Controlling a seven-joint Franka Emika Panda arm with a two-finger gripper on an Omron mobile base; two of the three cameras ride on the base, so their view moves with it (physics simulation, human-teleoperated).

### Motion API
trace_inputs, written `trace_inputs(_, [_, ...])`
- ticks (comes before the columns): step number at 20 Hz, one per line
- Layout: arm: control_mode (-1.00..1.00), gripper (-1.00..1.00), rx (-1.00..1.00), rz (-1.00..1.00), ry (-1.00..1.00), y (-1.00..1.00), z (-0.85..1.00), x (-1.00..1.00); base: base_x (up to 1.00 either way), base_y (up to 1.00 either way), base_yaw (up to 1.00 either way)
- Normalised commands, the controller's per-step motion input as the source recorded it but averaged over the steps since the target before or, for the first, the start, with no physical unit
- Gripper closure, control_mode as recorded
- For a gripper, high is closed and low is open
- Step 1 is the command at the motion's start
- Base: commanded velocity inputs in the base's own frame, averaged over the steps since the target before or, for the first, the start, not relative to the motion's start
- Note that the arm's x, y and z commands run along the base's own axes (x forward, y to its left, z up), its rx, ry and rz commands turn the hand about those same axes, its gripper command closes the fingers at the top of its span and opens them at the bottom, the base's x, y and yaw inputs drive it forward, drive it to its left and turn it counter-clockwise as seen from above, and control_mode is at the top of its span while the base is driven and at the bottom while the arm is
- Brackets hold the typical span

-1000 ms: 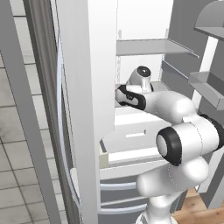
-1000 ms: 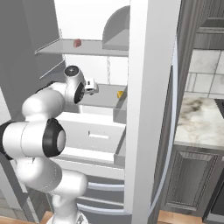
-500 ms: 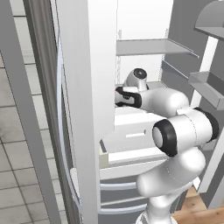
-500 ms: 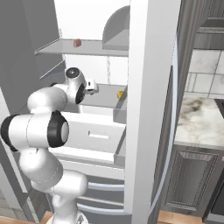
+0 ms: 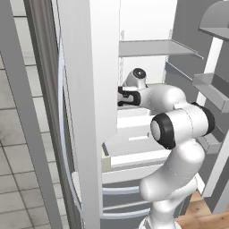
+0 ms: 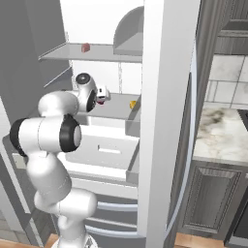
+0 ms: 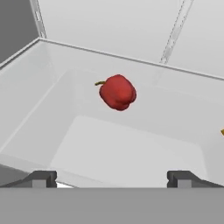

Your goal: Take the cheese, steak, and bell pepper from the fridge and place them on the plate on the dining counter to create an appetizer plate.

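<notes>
Inside the fridge (image 6: 164,121), the gripper (image 7: 109,179) hangs wide open and empty short of the bell pepper (image 7: 117,92) on the shelf; it should advance centred, straddling the pepper before closing.

Red bell pepper (image 7: 117,92) lies tipped on a fridge (image 6: 160,72) shelf.

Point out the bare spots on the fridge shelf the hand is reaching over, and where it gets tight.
Bare white shelf lies between the open gripper and the bell pepper, and left of the pepper toward the side wall. It tightens at the right edge, where the cheese sits, and behind the pepper near the back wall.
</notes>
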Motion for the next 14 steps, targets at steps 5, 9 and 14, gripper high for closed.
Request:
trace_inputs(5, [-1.0,-1.0,0.0,0.0,0.0,0.02,-0.1,0.34,0.0,0.0,0.0])
trace_inputs(9, [-1.0,-1.0,0.0,0.0,0.0,0.04,-0.12,0.36,0.0,0.0,0.0])
trace_inputs(14, [-1.0,-1.0,0.0,0.0,0.0,0.06,-0.17,0.4,0.0,0.0,0.0])
